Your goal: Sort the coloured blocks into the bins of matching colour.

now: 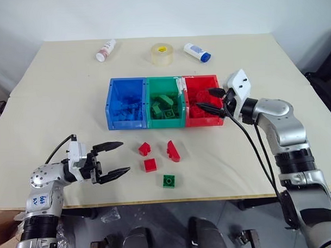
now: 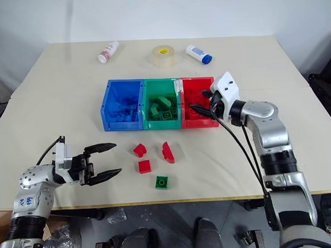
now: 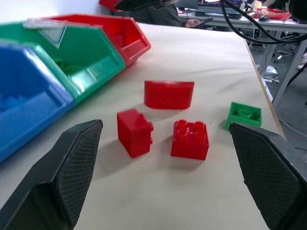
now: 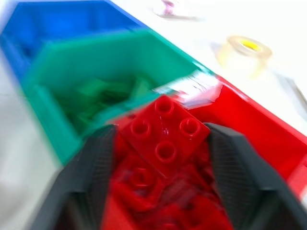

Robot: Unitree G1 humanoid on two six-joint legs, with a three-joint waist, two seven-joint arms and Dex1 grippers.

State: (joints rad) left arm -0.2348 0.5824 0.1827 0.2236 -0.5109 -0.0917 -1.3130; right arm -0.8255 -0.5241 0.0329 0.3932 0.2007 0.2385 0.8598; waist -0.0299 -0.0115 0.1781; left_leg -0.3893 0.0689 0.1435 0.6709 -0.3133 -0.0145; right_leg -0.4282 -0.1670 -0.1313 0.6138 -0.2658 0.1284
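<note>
The joined bins stand mid-table: blue (image 1: pixel 124 124), green (image 1: pixel 165 123) and red (image 1: pixel 202 121), each holding blocks of its own colour. My right gripper (image 1: pixel 202 98) hovers over the red bin, shut on a red block (image 4: pixel 164 134) that is wedged corner to corner between its fingers. In front of the bins lie three red blocks (image 1: pixel 144 148) (image 1: pixel 150 165) (image 1: pixel 173 151) and one green block (image 1: pixel 168 181). My left gripper (image 1: pixel 125 156) stays open and empty just left of them, pointing at them.
Two white bottles (image 1: pixel 105 50) (image 1: pixel 197 52) and a tape roll (image 1: pixel 162 54) lie at the far side of the table. The green block sits close to the table's front edge (image 1: pixel 173 200). Black cables hang from my right wrist.
</note>
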